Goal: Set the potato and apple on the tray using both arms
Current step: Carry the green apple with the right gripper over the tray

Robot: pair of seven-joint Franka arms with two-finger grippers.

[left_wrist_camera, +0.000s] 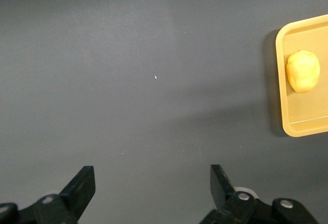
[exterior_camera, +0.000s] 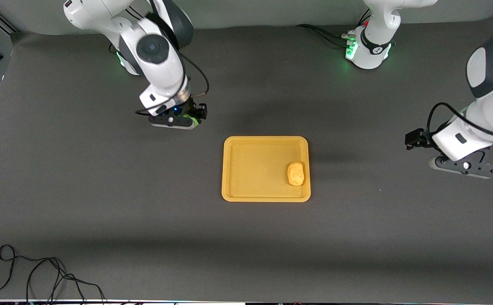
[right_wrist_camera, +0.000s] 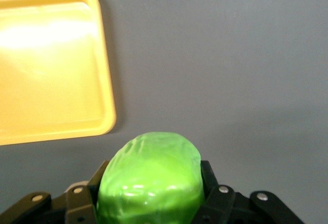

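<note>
The right pincer, clamped on the round bright-green apple, hangs over bare dark tabletop toward the right arm's end; it should carry the fruit over the flat yellow-orange plastic tray and lower before releasing (clear of the bumpy yellow potato lying inside the rim). The left pincer waits, fingers apart, over bare tabletop. In the front view the apple is almost wholly hidden.

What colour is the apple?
Bright green; the apple shows best in the right wrist view.
</note>
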